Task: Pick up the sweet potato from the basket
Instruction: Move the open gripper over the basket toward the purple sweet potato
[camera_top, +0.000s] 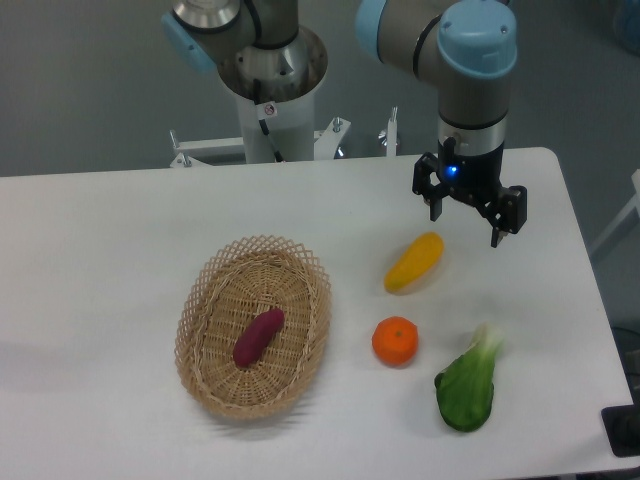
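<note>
The sweet potato (259, 337) lies in the middle of the basket (196, 316), set diagonally with its upper end toward the right, far to the left of the jaws and well below them in the picture. The basket rests on the white table (90, 250) and is well apart from the gripper. Right of the basket, a round orange (395, 341) sits below and left of the jaws. Above it, a yellow elongated fruit (414, 262) lies tilted, just to the lower left of the jaws and nearest to them. A green leafy vegetable (467, 388) lies straight below the jaws, near the table's front edge. The gripper (466, 225) hangs over the table's far right part, fingers spread apart and holding nothing.
</note>
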